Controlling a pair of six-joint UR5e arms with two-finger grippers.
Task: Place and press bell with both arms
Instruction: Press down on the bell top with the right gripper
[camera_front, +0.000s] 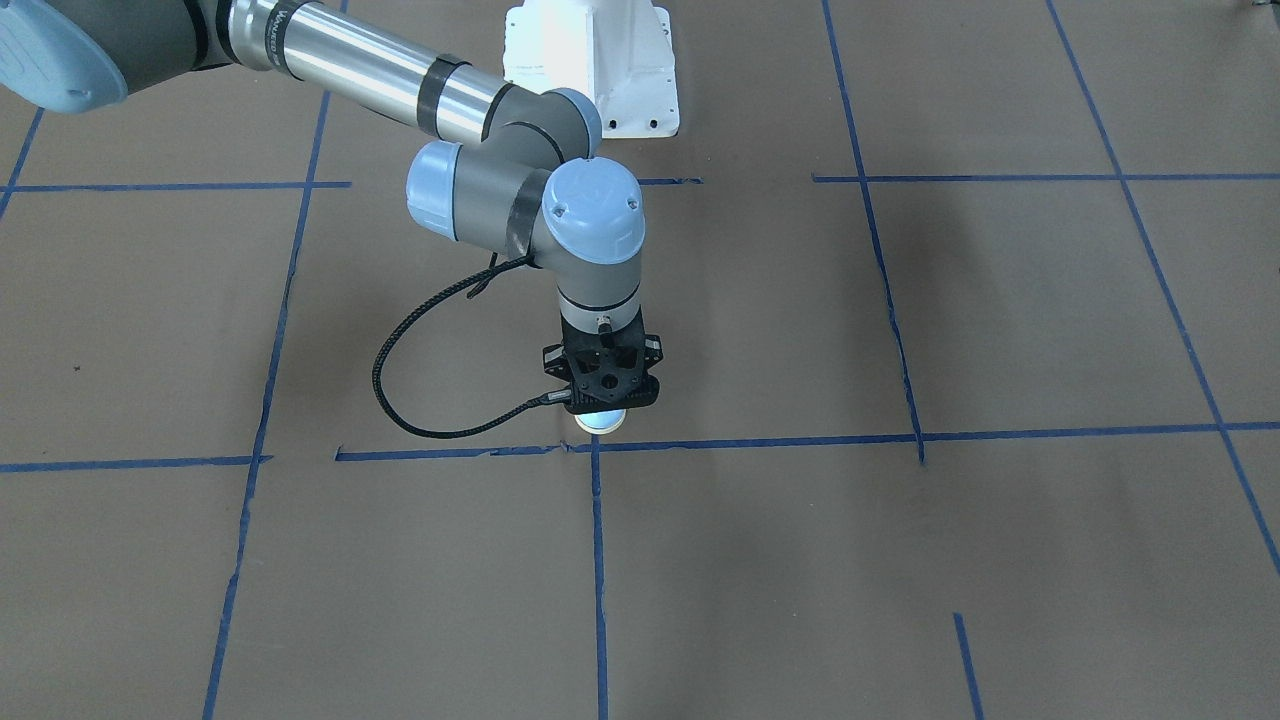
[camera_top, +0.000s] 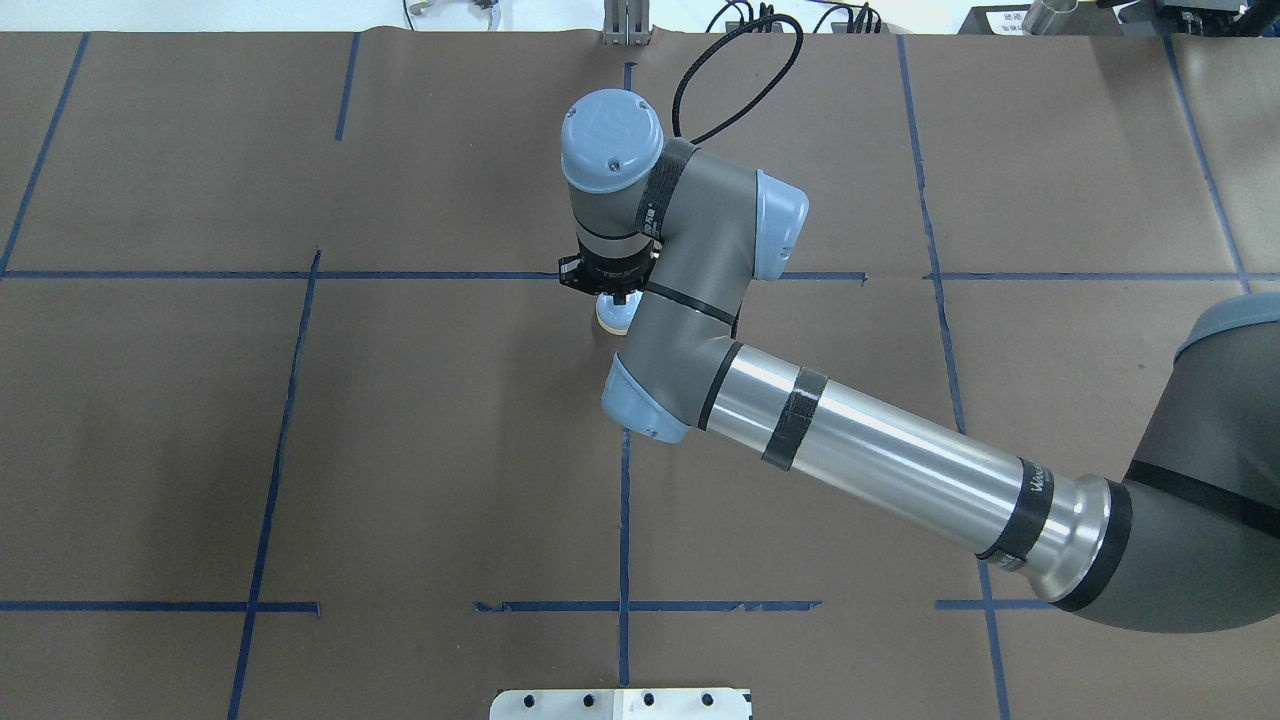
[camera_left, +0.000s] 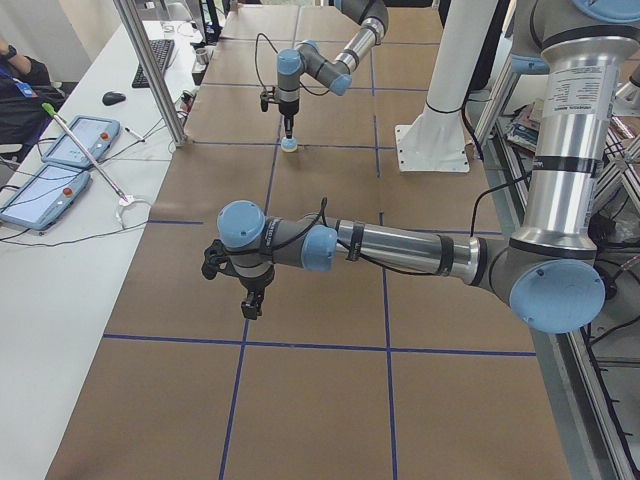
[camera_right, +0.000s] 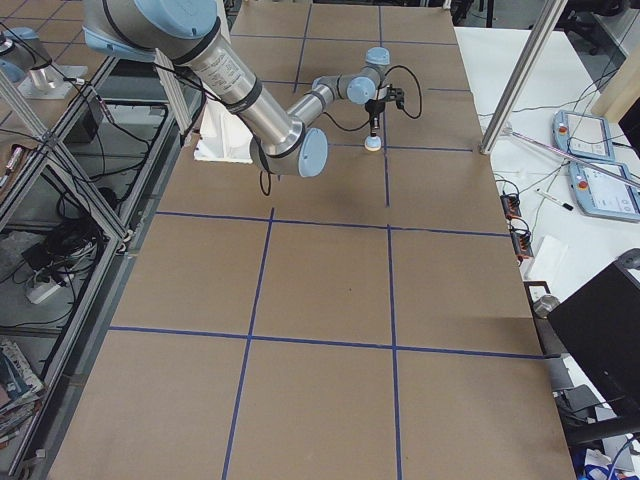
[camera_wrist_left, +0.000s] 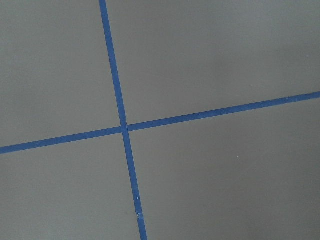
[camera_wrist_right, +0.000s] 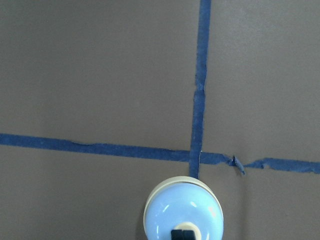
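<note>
**A:** Where is the bell?

**B:** The bell (camera_wrist_right: 183, 216) sits on the table (camera_front: 1000, 300), just beside the tape cross (camera_wrist_right: 196, 156). One strip of that cross runs in under its rim. I judge it set down, so the placing looks done.

**A:** Why is the right arm standing over it like that?

**B:** The right gripper (camera_front: 601, 400) points straight down over the dome, which I read as lining up on the button. In the right wrist view its fingertips (camera_wrist_right: 183, 234) are clenched together with nothing between them, and they rest at the cream button. I cannot tell whether they are pushing it down or only touching it.

**A:** And the other arm?

**B:** The left gripper (camera_left: 251, 305) hangs over the table, well apart from the tape cross. It shows only in the side view, so I cannot tell whether it is clenched or released. Its own camera sees only table and a different crossing of tape. My guess is that it is waiting clear of the bell, since the task calls for both arms.

**A:** What is hard to see?

**B:** The bell, mostly. From the front and from overhead the right gripper covers all but a sliver of it. The right wrist view cuts off its near edge.
</note>
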